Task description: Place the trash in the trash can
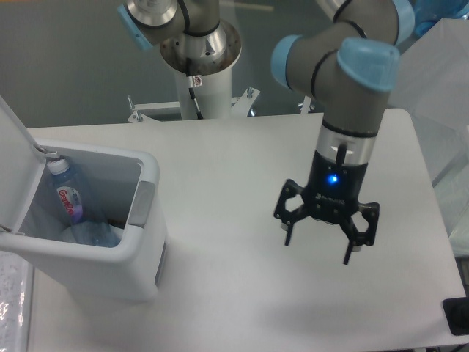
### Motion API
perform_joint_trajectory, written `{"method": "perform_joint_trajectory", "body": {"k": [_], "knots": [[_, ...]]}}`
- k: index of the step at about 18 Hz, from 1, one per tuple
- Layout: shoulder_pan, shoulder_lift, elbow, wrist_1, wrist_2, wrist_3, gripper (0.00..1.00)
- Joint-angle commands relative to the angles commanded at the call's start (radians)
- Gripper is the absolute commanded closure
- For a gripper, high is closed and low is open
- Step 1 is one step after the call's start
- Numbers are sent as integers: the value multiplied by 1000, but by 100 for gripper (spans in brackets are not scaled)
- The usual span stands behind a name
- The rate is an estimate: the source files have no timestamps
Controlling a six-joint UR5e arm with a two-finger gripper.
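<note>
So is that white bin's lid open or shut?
Open: the trash can has its lid swung up, and the bottle shows inside.

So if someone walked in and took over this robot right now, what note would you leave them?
Pincer: open, empty, hanging over the right part of the table, far from the bin.
Bin: at the table's left edge, lid up.
Bottle: already inside the bin, cap up against the back wall. Some clear plastic lies at the bottom beside it; I cannot tell if that is the wrapper.
Done: bottle is binned, and no trash shows on the table.
Left: look into the bin to confirm the wrapper is there; if it is, the job looks finished.
</note>
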Motion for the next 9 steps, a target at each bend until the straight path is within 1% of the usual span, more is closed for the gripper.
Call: {"method": "perform_joint_trajectory", "body": {"k": [2, 3, 4, 5, 6, 7, 9], "knots": [[0, -3, -11, -3, 15, 50, 0], [0, -5, -18, -5, 41, 87, 0], [-2, -5, -31, -6, 92, 116, 0], [-5, -6, -29, -18, 148, 135, 0], [-8, -14, -20, -41, 187, 147, 0], [-12, -27, -2, -67, 201, 155, 0], [-15, -41, 27, -115, 204, 155, 0]]}}
